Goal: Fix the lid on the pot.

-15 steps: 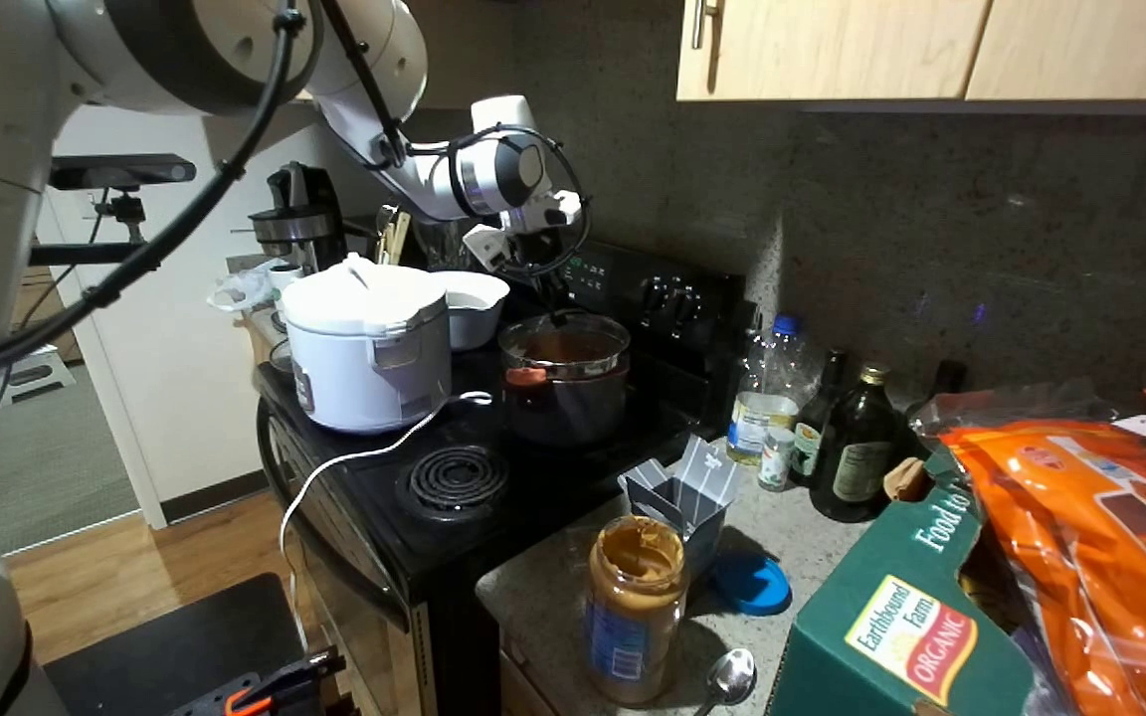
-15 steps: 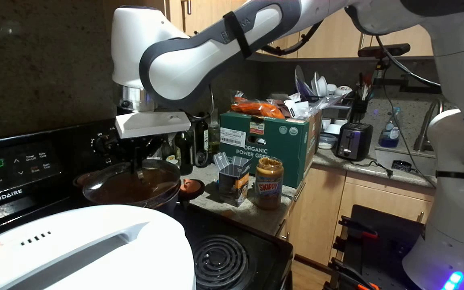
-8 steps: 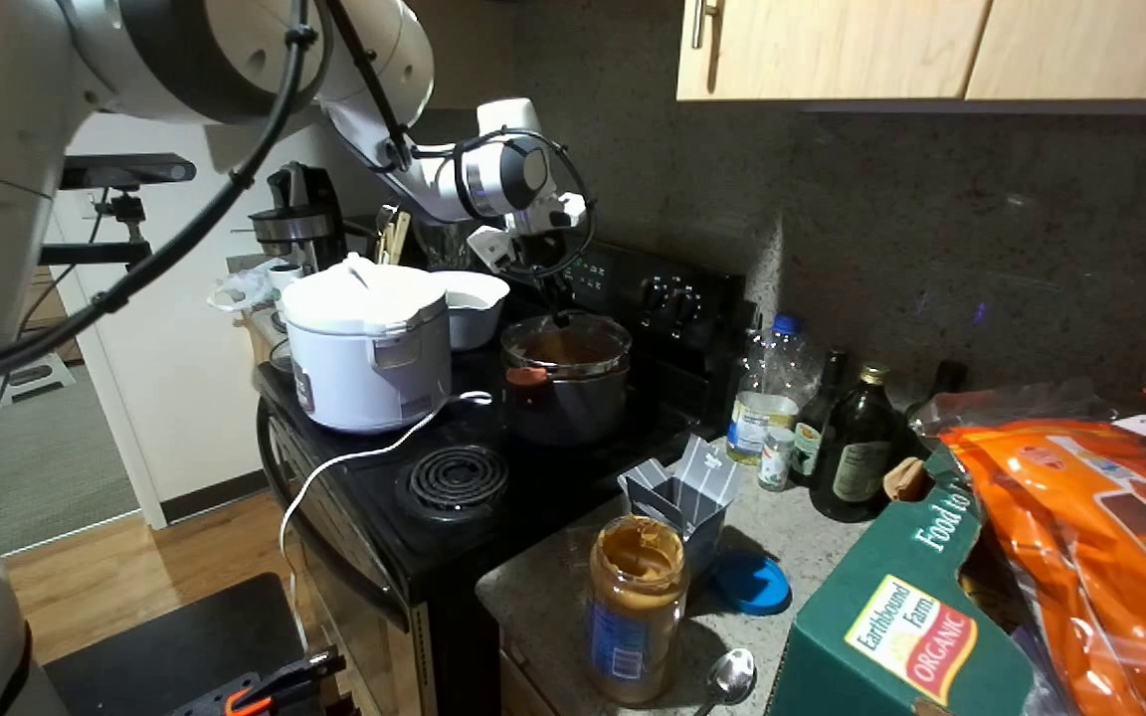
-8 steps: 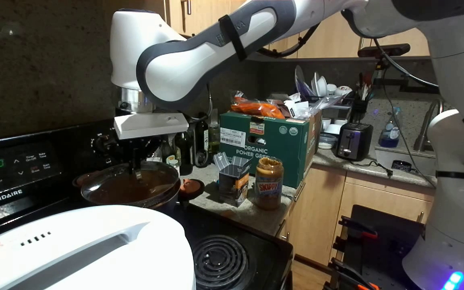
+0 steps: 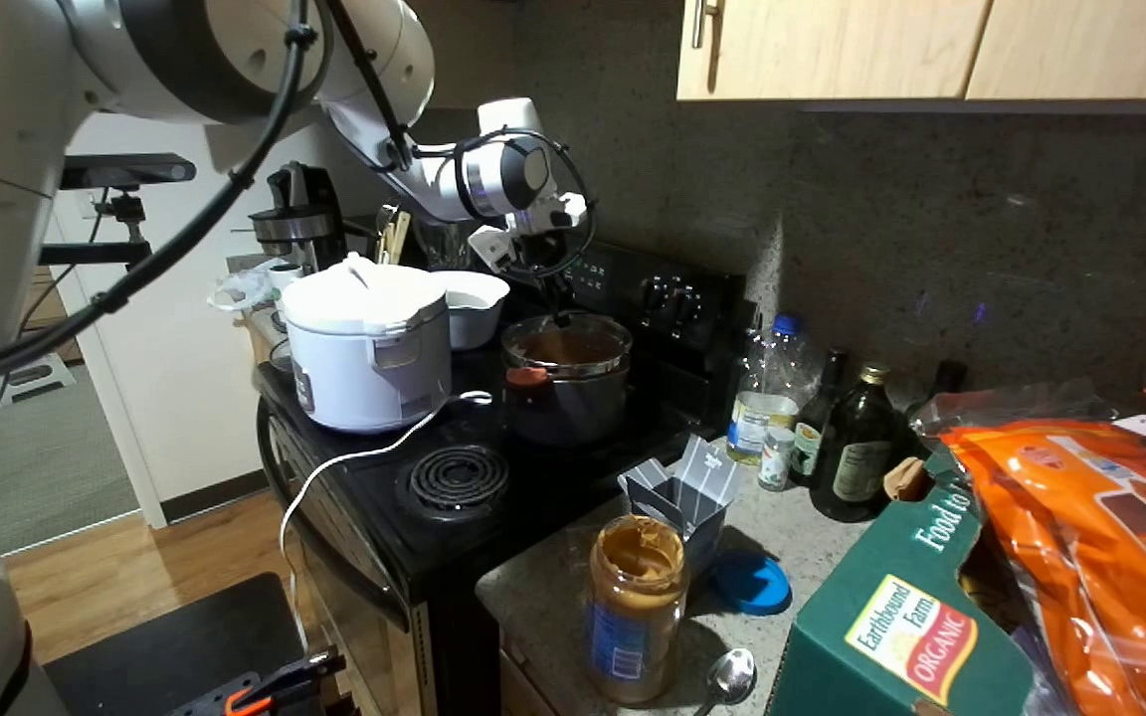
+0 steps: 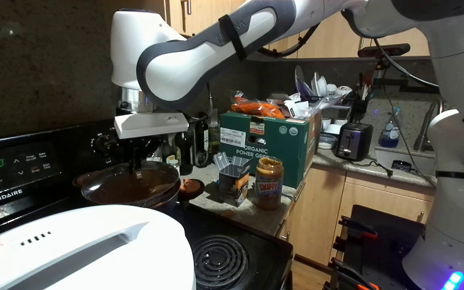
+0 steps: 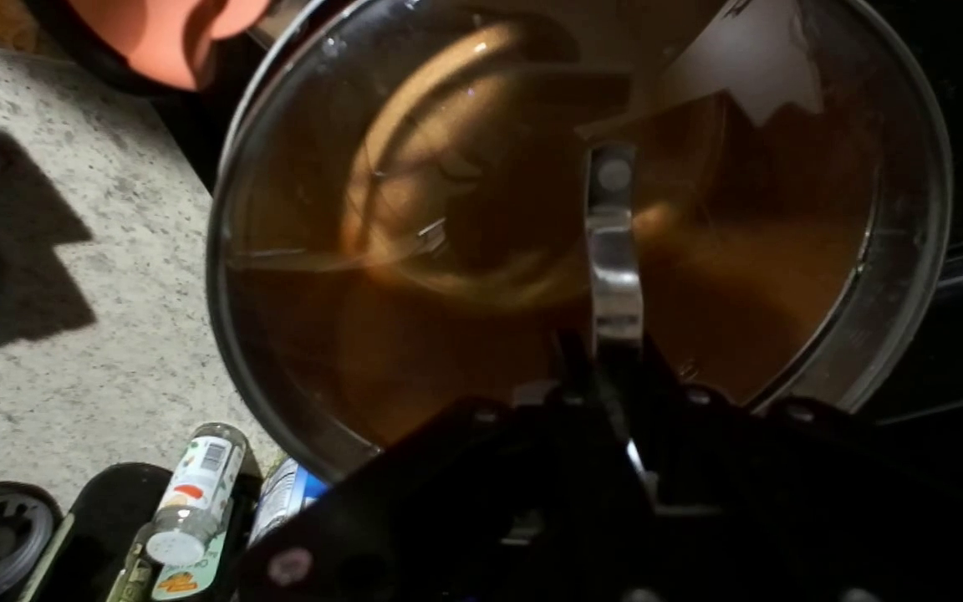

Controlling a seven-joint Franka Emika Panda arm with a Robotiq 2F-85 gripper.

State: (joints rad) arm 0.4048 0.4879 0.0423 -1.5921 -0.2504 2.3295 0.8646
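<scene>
- End effector [image 7: 611, 355]: drawn in on the metal strap handle [image 7: 613, 259], with no free gap visible; it has hold of the glass lid [image 7: 465, 251].
- Lid location: directly beneath the end effector, over the cooking pot [image 5: 573, 413]. Full seating cannot be confirmed; in the wrist view an inner arc, probably the pot rim, is not parallel to the lid edge.
- Hazard, early release: if the lid sits off-centre, it may tip or slide off the rim.
- Hazard, handle rotation: the strap is narrow and smooth; uneven contact with the rim may turn it in the grasp and tilt the lid.
- Hazard, excess downward force: a lid edge caught on the rim or the coral side handle [image 6: 191, 186] may push the pot across the Frigidaire stove [image 6: 270, 257].
- Obstruction: the control panel [image 5: 677, 308] stands close behind the end effector in an exterior view; limit travel that way.
- Obstruction: the white rice cooker [image 5: 369, 348] stands near the end effector, on the side opposite the desk [image 7: 155, 359]; sideways withdrawal may strike it.
- Desk side of the end effector: spice shaker [image 7: 206, 477] near the pot; uncapped Skippy peanut butter jar [image 6: 269, 185] well apart. Neither appears to block a vertical retreat.
</scene>
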